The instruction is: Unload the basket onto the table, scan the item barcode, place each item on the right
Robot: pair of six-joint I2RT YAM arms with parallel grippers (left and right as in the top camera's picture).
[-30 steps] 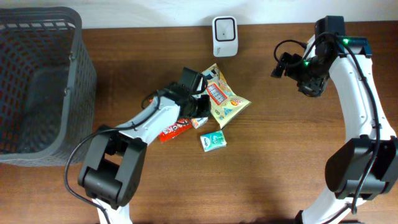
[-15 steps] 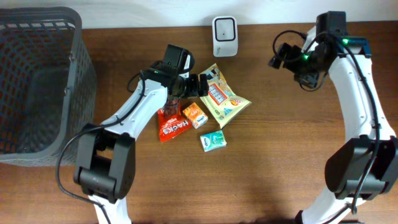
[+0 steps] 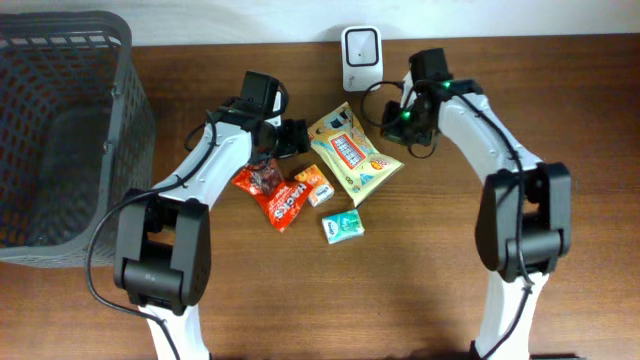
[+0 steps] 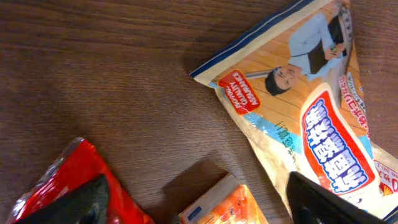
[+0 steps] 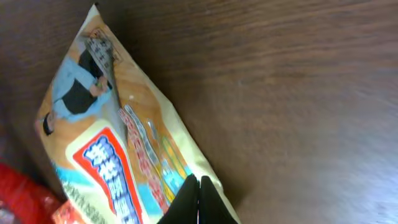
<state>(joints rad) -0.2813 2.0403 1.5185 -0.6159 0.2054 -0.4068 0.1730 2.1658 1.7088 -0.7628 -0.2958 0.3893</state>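
Your right arm has swung in from the far right of the table (image 3: pixel 420 290) and now reaches over the far-right edge of the yellow snack bag (image 3: pixel 352 155), just on the near side of the scanner (image 3: pixel 360 58). The right gripper (image 5: pixel 199 186) has snapped closed, with its fingertips pressed together at the bag's edge. You cannot tell whether any film is pinched between them.

Your left gripper (image 3: pixel 290 140) has backed off to the left. Its jaws are wide apart and hold nothing, above the red packet (image 3: pixel 272 192) and orange box (image 3: pixel 314 185).

This reads as the right arm taking over. The bag, likely the item to scan, lies flat between both grippers, not yet lifted. The right arm stretches left with its wrist tipped down, and the left arm is bent at the elbow.
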